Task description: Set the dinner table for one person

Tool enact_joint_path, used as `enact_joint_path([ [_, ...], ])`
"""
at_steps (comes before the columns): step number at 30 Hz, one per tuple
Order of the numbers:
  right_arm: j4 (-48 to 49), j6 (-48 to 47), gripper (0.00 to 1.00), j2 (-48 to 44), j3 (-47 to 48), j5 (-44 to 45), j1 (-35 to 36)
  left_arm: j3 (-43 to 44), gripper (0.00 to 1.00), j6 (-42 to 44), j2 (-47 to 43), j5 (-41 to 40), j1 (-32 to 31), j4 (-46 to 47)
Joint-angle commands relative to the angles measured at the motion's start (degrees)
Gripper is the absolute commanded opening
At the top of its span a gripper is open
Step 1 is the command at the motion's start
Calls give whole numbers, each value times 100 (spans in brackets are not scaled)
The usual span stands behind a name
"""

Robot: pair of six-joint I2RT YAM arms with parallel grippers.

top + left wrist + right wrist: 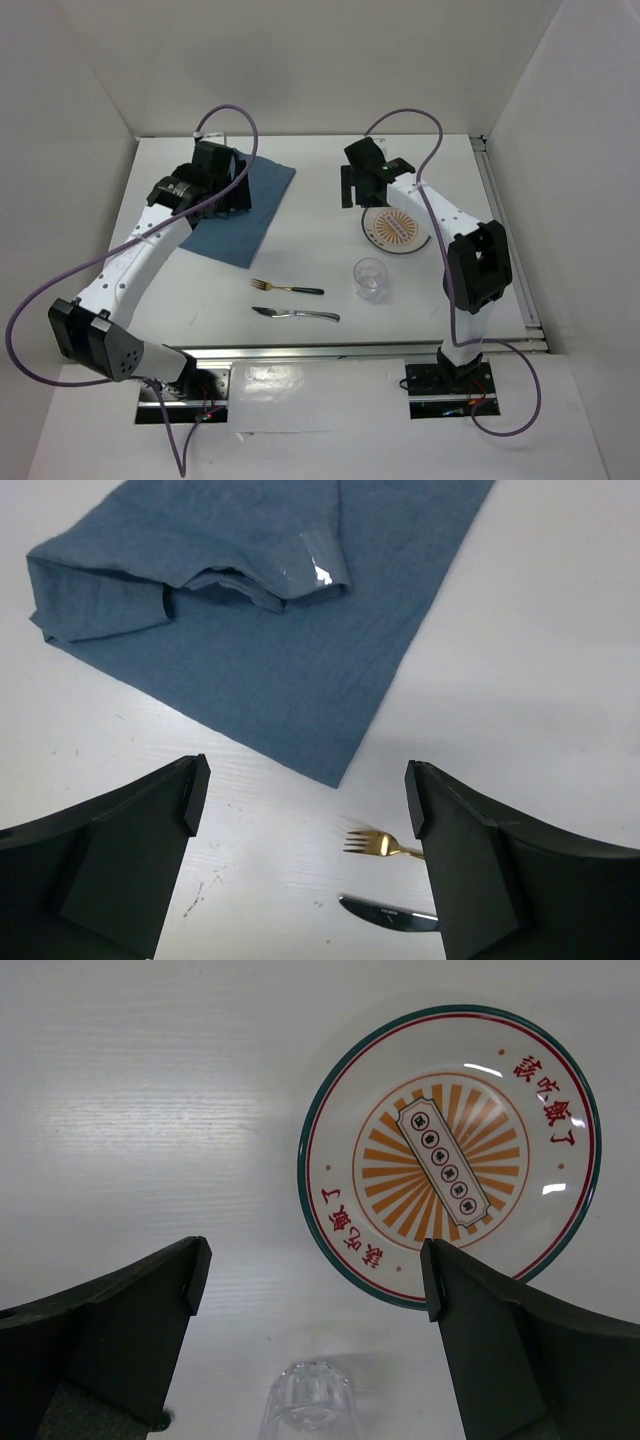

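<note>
Top external view: the dinner table is the big white top that fills the middle. A metal rail runs along its near edge, by the arm bases.
Blue cloth: the blue cloth lies on the left part of the table. In the left wrist view one end of it is bunched and folded over.
Fork: the gold fork lies on the bare white top, near the cloth's near corner but not touching it.
Knife: the silver knife lies just nearer the rail than the fork. The two are side by side and a little apart.
Glass: the clear glass stands upright to the right of the fork. It is close to the plate but not touching it.
Plate: the round plate sits on the right part of the table. It has a green rim, orange rays and red writing.
Left pincer: the left pincer hangs by the cloth. Its two fingers are spread wide with nothing between them.
Right pincer: the right pincer hangs over the table just beside the plate. Its fingers are spread wide and hold nothing.
</note>
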Motion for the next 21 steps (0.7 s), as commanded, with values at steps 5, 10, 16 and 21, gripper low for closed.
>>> enact_joint_path([
  [5, 425, -1, 100, -468, -126, -60, -24, 56, 100, -283, 200, 388, 47, -220],
  [10, 644, -63, 100, -731, -519, -270, -24, -375, 95, -431, -117, 748, 301, 220],
  [16, 986, -370, 100, -960, -889, -1228, -24, -664, 55, -985, -100, 1598, 2010, 35],
  [21, 1522, -423, 86, -1179, -1294, -1686, -24, -1042, 47, -1205, 137, 2831, 3228, 219],
])
